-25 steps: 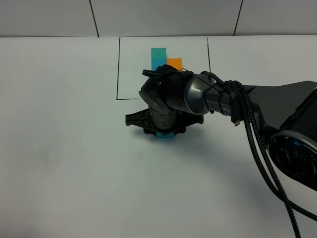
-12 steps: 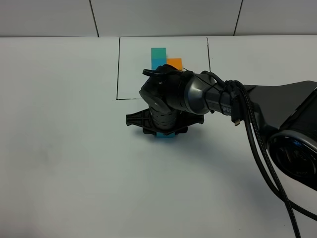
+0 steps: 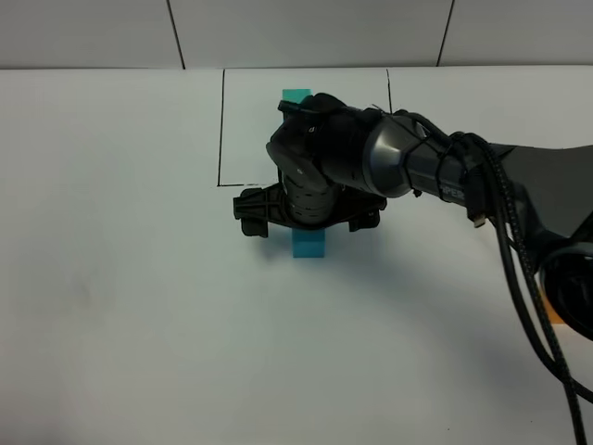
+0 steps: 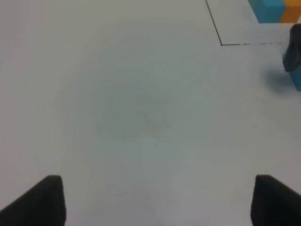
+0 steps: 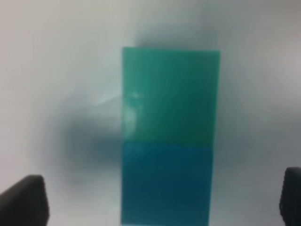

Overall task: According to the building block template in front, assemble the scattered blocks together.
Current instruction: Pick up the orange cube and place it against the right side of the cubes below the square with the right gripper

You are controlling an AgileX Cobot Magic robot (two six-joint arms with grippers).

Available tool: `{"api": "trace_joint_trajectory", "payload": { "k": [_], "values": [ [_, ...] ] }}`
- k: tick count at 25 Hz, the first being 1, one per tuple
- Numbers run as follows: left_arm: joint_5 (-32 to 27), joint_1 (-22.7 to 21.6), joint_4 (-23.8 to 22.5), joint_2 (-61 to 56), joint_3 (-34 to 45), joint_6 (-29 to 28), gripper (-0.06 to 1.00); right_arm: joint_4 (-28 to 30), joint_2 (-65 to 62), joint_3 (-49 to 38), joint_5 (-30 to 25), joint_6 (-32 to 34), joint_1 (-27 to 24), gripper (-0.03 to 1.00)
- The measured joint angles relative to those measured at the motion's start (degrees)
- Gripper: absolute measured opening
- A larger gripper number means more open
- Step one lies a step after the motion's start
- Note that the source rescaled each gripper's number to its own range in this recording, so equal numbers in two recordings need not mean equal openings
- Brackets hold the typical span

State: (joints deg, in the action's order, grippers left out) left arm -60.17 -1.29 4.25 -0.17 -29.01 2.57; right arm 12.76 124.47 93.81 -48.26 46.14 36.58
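Note:
In the right wrist view a teal-green block and a sky-blue block lie edge to edge on the white table. My right gripper hangs open above them, fingertips wide on either side and touching neither. From the high camera only the blue block shows below that gripper. The arm hides most of the building block template; its teal cube peeks out. My left gripper is open over bare table, and its view shows the template's blue and orange cubes.
A thin black frame line bounds the template area at the back. The right arm and its cables cross the table's right side. A sliver of orange shows behind the cable at the right edge.
My right gripper has opened and lifted back toward the template, leaving the blue block on the table with more of it showing. The left gripper has not moved.

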Motion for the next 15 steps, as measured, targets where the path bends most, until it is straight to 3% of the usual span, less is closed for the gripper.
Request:
{"api": "trace_joint_trajectory", "payload": {
  "k": [6, 15],
  "values": [
    [0.0, 0.0, 0.0, 0.0, 0.0, 0.0, 0.81, -3.4, -9.5, -9.4, 3.3, -7.6, -0.5, 1.0],
    [-0.1, 0.0, 0.0, 0.0, 0.0, 0.0, 0.81, -2.4, -27.4, -32.8, 9.6, -12.7, -11.6, 1.0]
  ]
}}
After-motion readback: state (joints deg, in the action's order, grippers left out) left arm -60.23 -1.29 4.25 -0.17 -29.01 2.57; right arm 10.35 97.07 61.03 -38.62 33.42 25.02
